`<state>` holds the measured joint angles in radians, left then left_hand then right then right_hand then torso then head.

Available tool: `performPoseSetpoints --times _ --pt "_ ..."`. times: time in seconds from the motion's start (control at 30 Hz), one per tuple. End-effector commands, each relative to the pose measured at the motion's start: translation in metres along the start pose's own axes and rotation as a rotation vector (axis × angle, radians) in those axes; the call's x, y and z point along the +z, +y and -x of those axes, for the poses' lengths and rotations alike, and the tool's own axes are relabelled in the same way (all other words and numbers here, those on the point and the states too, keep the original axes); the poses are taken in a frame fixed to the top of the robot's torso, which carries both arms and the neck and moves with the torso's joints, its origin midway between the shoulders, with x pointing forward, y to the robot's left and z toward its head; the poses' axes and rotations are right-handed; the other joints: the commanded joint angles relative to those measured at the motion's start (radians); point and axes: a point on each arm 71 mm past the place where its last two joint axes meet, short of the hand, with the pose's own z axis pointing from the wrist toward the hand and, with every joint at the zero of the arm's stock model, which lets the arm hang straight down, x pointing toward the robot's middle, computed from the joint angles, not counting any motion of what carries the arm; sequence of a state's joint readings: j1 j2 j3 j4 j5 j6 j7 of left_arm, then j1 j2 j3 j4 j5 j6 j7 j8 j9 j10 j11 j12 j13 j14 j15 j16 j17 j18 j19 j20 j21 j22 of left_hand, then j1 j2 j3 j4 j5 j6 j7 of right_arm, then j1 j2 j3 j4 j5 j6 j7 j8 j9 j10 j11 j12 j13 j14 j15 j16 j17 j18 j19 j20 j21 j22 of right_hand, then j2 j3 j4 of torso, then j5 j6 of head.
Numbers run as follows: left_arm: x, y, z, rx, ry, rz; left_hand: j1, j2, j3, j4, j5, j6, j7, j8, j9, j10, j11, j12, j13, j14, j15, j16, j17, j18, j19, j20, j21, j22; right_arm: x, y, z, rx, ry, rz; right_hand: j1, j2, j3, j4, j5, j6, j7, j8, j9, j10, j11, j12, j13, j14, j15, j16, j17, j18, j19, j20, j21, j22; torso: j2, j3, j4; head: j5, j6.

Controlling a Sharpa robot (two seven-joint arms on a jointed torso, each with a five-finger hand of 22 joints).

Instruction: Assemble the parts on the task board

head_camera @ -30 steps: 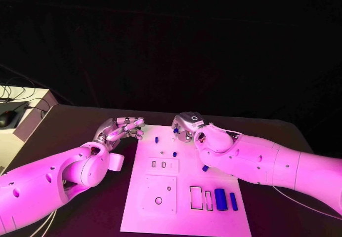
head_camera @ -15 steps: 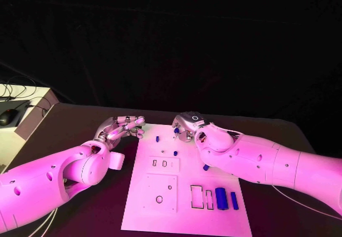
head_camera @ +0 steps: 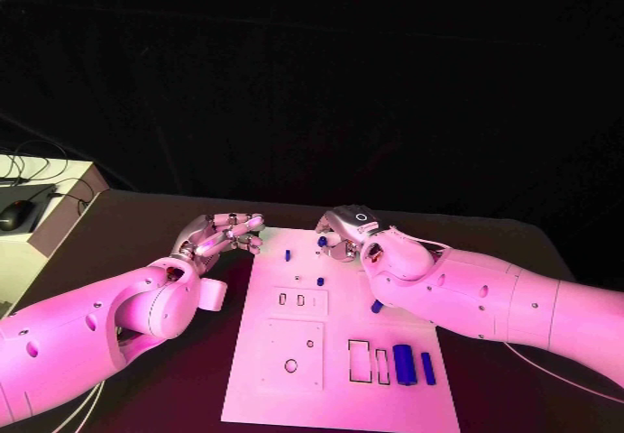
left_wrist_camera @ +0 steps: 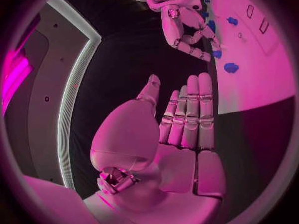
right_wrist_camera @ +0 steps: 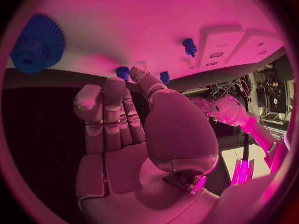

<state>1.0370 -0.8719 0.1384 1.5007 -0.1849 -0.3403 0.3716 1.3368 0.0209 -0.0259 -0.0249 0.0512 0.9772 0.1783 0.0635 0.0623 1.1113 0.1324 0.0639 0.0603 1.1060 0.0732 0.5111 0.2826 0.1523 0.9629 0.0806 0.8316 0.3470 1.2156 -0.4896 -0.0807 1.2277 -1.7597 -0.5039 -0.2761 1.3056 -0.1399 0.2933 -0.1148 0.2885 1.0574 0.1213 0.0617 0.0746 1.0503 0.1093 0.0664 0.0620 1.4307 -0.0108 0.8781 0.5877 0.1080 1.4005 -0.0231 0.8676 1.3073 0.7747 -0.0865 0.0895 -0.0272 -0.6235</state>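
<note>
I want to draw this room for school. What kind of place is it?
Probably a robot test lab. A white task board with small blue parts lies on a black table under dark drapes, with a side desk holding a mouse and cables.

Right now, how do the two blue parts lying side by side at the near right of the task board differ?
The thick blue part is wide and rounded; the thin blue part is a narrow bar. The thick blue part lies next to the rectangular slots; the thin blue part lies nearer the right edge of the task board. Both are blue, lie flat and run parallel.
</note>
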Motion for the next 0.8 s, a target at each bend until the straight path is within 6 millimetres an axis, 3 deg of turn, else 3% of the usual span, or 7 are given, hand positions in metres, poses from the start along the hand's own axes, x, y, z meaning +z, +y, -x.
performPoseSetpoints --times 0.03,0.23,0.33,0.47,0.53,0.67,0.8 --pt "0.000 -0.001 -0.001 -0.007 0.011 -0.006 0.000 0.006 -0.001 -0.007 -0.002 -0.007 -0.003 -0.001 0.000 -0.005 0.000 -0.004 0.000 -0.008 0.002 -0.006 -0.002 0.007 -0.006 0.001 0.006 -0.001 -0.005 -0.002 0.004 0.026 -0.038 0.011 0.004 -0.004 -0.001 0.008 -0.006 -0.005 0.002 0.001 0.001 0.001 -0.003 0.000 0.000 0.006 0.001 -0.005 -0.001 0.015 0.006 0.001 -0.006 0.099 0.000 0.0006 -0.0009 -0.001 0.003" --pt "0.001 0.000 0.000 -0.008 0.010 -0.005 0.000 0.006 -0.001 -0.007 -0.002 -0.007 -0.003 -0.001 0.000 -0.005 0.000 -0.004 0.000 -0.008 0.002 -0.006 -0.002 0.007 -0.006 0.001 0.006 -0.001 -0.021 -0.014 0.016 0.106 -0.086 0.006 -0.001 0.001 0.020 0.008 -0.002 -0.008 0.005 0.001 0.001 0.082 -0.020 0.002 0.000 0.009 -0.010 -0.002 0.001 0.005 0.012 -0.007 0.014 0.106 0.000 0.0009 -0.0020 -0.005 0.008" --pt "0.002 0.000 0.000 -0.009 0.010 -0.005 0.000 0.006 -0.001 -0.007 -0.002 -0.007 -0.003 -0.001 0.000 -0.005 0.000 -0.004 0.000 -0.008 0.002 -0.006 -0.002 0.007 -0.006 0.001 0.006 -0.001 -0.031 -0.026 0.028 0.167 -0.114 -0.008 0.017 0.007 0.030 -0.008 0.005 -0.016 0.028 0.001 -0.002 0.228 -0.058 0.059 0.021 0.006 -0.032 -0.006 0.002 -0.003 0.007 -0.020 0.023 0.107 -0.002 0.0013 -0.0051 -0.010 0.012" --pt "0.002 0.001 0.000 -0.009 0.009 -0.005 0.000 0.006 -0.001 -0.007 -0.002 -0.007 -0.003 -0.001 0.000 -0.005 0.000 -0.004 0.000 -0.008 0.002 -0.006 -0.002 0.007 -0.006 0.001 0.006 -0.001 -0.043 -0.047 0.042 0.217 -0.091 -0.052 0.017 -0.003 -0.017 -0.013 -0.004 -0.018 0.025 0.005 -0.002 0.329 -0.092 0.145 0.100 0.010 -0.056 -0.023 -0.005 -0.016 -0.008 -0.044 0.000 0.101 -0.006 0.0029 -0.0120 -0.017 0.017" --pt "0.002 0.001 0.001 -0.008 0.008 -0.004 0.001 0.007 -0.001 -0.008 -0.002 -0.005 -0.004 -0.001 0.000 -0.005 -0.001 -0.004 0.000 -0.008 0.001 -0.005 -0.002 0.007 -0.006 0.001 0.008 -0.003 -0.049 -0.057 0.046 0.229 -0.060 -0.078 0.034 0.025 -0.123 0.002 -0.003 -0.035 0.027 0.005 -0.001 0.208 -0.097 0.408 0.408 0.014 -0.057 -0.019 0.010 -0.044 -0.002 -0.070 0.033 0.106 -0.010 0.0040 -0.0164 -0.017 0.019" --pt "0.003 0.003 0.001 -0.009 0.005 -0.004 0.001 0.007 -0.001 -0.009 -0.002 -0.008 -0.003 -0.001 0.000 -0.007 0.000 -0.004 0.000 -0.008 0.002 -0.005 -0.002 0.007 -0.006 0.001 0.009 -0.004 -0.060 -0.077 0.049 0.235 0.016 -0.122 0.030 0.030 -0.178 0.018 0.030 -0.052 0.027 0.010 0.009 0.082 -0.088 0.720 0.739 0.015 -0.052 0.056 0.081 -0.045 0.023 -0.058 0.129 0.127 -0.013 0.0083 -0.0219 -0.023 0.024" --pt "0.003 0.007 0.002 -0.010 0.002 0.002 0.002 0.008 0.000 -0.009 -0.002 -0.009 -0.003 -0.001 0.000 -0.007 0.000 -0.004 0.000 -0.009 0.002 -0.006 -0.002 0.007 -0.007 0.001 0.009 -0.004 -0.068 -0.091 0.048 0.233 0.087 -0.158 0.019 0.029 -0.198 0.037 0.028 -0.060 0.030 0.009 0.021 0.095 -0.080 0.912 0.956 -0.001 -0.044 0.160 0.160 -0.040 0.049 -0.045 0.219 0.144 -0.014 0.0125 -0.0252 -0.025 0.027"
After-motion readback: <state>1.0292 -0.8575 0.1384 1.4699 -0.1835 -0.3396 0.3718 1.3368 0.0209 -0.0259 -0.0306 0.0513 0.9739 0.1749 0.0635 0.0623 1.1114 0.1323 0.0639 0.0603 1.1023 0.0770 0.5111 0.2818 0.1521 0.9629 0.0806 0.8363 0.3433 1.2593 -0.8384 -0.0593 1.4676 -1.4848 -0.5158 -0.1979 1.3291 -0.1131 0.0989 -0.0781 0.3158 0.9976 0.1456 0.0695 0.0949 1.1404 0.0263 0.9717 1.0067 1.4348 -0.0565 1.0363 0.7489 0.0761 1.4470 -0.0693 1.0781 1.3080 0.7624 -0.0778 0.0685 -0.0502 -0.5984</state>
